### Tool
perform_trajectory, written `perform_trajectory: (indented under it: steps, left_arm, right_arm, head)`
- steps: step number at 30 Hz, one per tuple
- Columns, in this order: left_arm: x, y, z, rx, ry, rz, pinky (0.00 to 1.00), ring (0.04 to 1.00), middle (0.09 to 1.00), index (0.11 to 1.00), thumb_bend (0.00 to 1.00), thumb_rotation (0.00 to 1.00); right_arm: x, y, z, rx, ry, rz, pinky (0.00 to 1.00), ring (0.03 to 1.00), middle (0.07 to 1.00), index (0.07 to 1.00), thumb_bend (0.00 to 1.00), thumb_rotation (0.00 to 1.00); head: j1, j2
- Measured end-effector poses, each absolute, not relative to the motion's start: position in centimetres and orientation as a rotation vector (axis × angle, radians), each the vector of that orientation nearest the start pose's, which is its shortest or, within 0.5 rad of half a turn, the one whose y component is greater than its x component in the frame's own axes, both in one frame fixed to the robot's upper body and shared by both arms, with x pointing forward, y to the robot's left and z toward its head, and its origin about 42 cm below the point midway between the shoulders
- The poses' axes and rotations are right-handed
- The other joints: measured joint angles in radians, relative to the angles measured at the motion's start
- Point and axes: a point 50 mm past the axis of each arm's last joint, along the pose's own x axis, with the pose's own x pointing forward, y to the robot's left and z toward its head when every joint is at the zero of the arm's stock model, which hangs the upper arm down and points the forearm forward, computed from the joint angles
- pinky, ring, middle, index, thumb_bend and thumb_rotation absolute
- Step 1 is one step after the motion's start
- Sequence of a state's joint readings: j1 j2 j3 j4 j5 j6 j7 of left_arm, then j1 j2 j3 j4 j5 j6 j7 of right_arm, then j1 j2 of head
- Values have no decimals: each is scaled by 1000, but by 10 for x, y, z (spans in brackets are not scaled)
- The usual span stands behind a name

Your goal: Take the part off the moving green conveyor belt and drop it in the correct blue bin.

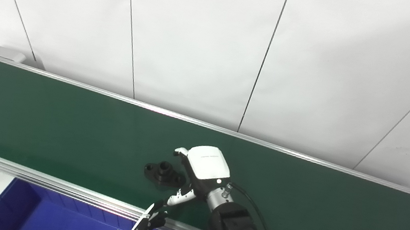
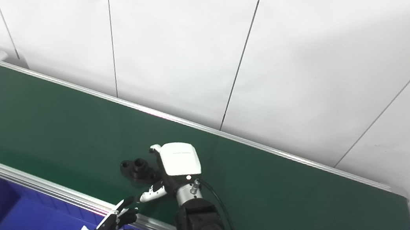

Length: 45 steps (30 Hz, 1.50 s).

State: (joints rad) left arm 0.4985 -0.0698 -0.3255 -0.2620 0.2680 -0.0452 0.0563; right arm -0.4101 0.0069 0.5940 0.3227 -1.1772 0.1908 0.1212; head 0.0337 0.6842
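The white-backed right hand [image 1: 197,173], fingers spread, reaches the flanged black plastic part [image 1: 164,173] on the green conveyor belt [image 1: 50,118]; closing comes next.

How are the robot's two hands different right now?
The right hand reaches out over the green conveyor belt, right beside the black part; the left hand waits low at the belt's near rail, away from the part. The right hand shows a white back; the left hand looks mostly black from here. The right hand's fingers are spread around the part, not yet closed on it; the left hand's grip cannot be told. Both have white-tipped fingers.
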Motion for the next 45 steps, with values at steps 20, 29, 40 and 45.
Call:
perform_trajectory:
  steps: [20,29,40,45]
  left_arm:
    - [118,130,87,125,120,-119,772,833,861,936,512,799]
    - [118,130,87,122,121,-119,762,831,849,937,528,807]
    - [118,130,86,116,126,-124,749,822,842,945,513,795]
    - [118,130,85,93,145,-126,778,834,837,951,482,780]
  right_arm:
    - [359,-35,95,-1239,-256,428,71,116,193,490,503,134]
    - [358,-35,94,-1227,-255,436,87,137,215,491,503,134]
    - [353,-39,92,-1159,-219,434,110,161,250,491,504,131]
    - [344,-41,100,-1112,-230,437,114,166,259,491,503,133]
  head:
    - [25,15]
    - [15,18]
    - [3,20]
    - [-25,23]
